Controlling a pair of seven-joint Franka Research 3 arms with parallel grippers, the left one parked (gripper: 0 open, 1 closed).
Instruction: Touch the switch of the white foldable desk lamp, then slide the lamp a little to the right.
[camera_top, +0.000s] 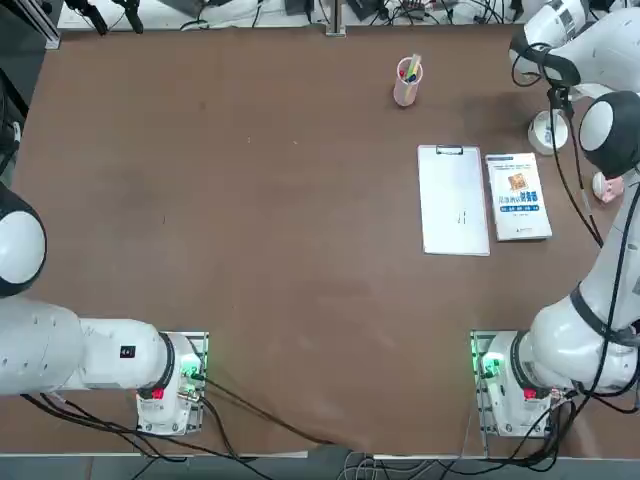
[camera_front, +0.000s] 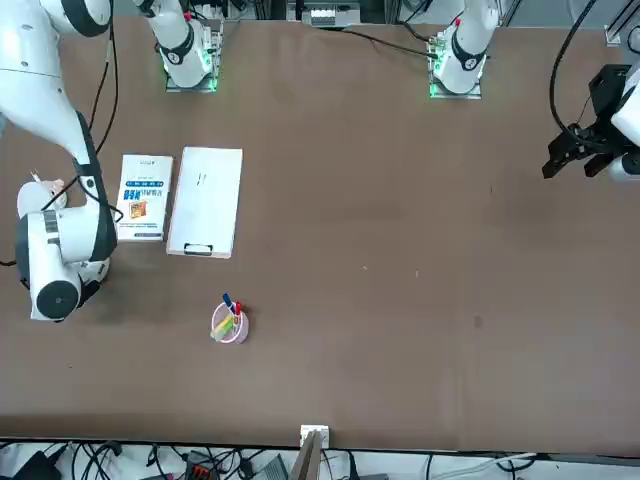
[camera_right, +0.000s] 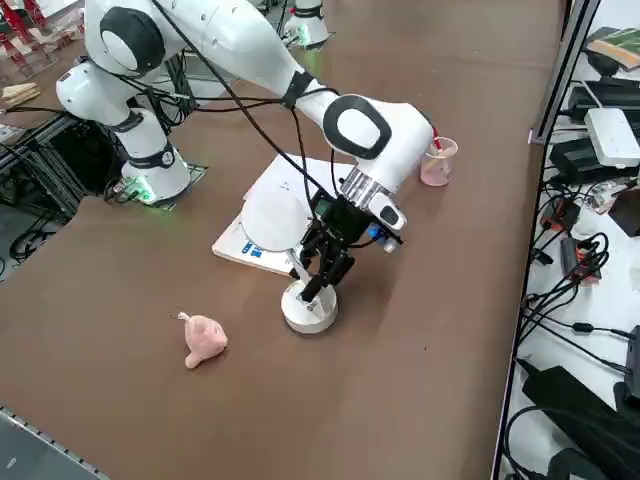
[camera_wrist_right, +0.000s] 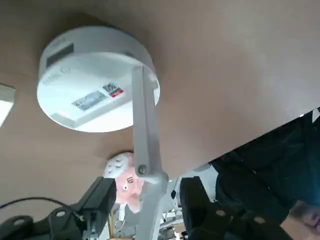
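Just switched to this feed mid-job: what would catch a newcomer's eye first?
The right gripper hangs just above the round base of the white foldable desk lamp at the table's right edge, fingers open on either side of the lamp's thin arm. Beside it lies a pink pig figurine. Further in, a clipboard and a booklet lie side by side.

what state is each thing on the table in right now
white foldable desk lamp: upright on its round base, arm unfolded, no light showing
right gripper: open, fingers either side of the lamp arm, just above the base
pen cup: upright, pens inside
clipboard: lying flat
booklet: closed, flat
pig figurine: beside the lamp
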